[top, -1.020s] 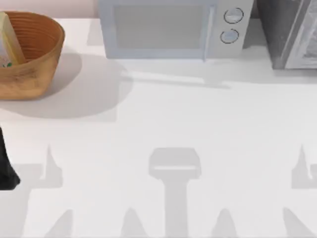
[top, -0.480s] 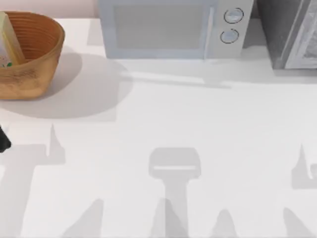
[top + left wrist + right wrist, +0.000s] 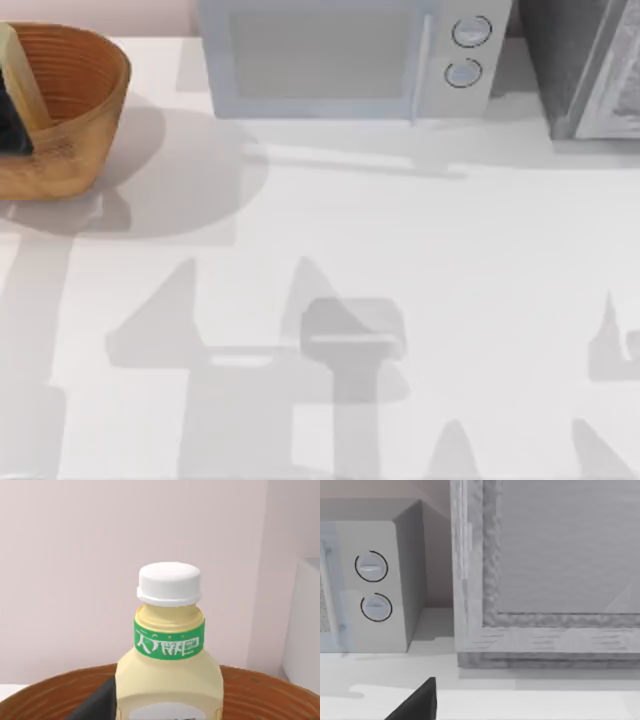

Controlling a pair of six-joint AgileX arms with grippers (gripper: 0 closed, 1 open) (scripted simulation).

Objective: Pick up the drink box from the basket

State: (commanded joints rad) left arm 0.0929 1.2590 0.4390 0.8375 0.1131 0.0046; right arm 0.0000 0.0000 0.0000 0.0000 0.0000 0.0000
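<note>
The orange-brown ribbed basket (image 3: pixel 92 105) stands at the table's far left corner. The drink box (image 3: pixel 22 72) leans inside it, pale yellow. My left gripper (image 3: pixel 8 118) hangs over the basket's left part, right by the box. In the left wrist view the drink box (image 3: pixel 170 675) stands close ahead, with a white cap and a green band, and the basket's rim (image 3: pixel 265 692) curves behind it. One dark finger (image 3: pixel 97 705) sits beside the box, apart from it; the gripper is open. One finger (image 3: pixel 420 700) of my open right gripper hangs over the table at the right.
A light grey microwave (image 3: pixel 350 60) stands along the back edge, its two dials (image 3: pixel 468 50) to the right. A grey textured cabinet (image 3: pixel 590 65) fills the back right corner. The arms' shadows lie on the white table (image 3: pixel 420 250).
My left gripper has moved from the table's left edge, near the front, back to the basket and now hangs over it beside the drink box. The right arm has not moved.
</note>
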